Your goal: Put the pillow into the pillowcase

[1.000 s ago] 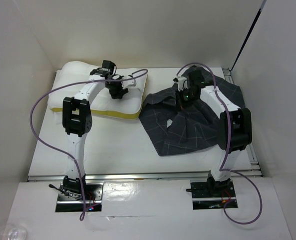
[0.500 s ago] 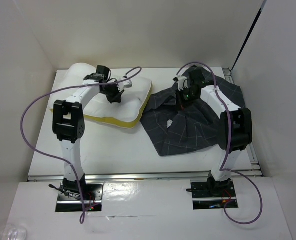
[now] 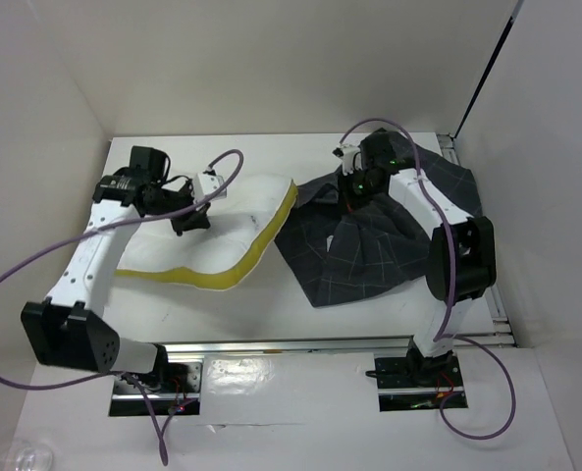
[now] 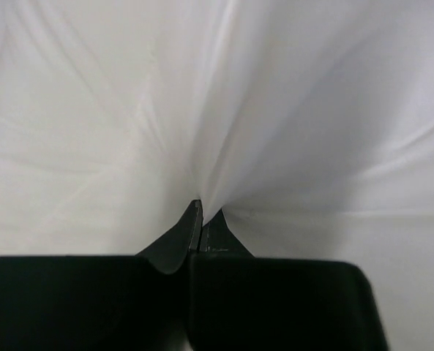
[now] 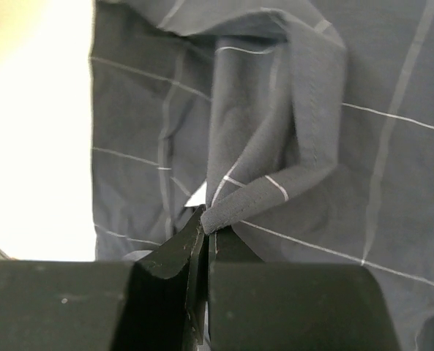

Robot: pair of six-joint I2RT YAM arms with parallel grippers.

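Dragged nearer, the pillow (image 3: 241, 211) is bunching in the left gripper (image 4: 202, 210)'s clamped jaws just beside the pillowcase (image 3: 369, 260) on the desk (image 3: 271, 314), while the right gripper (image 5: 204, 216)'s jaws are pinching a fold, likely needing to lift its mouth open next.

The large soft white rectangular pillow (image 3: 234, 214) lies under the left gripper (image 3: 193, 224) and spreads to its right. The dark charcoal checked fabric pillowcase (image 3: 369, 257) lies under the right gripper (image 3: 354, 192), just beside the pillow.

left arm (image 3: 89, 260) stretched forward, left gripper (image 4: 202, 210) pinched closed; right gripper (image 5: 206, 217) closed too.
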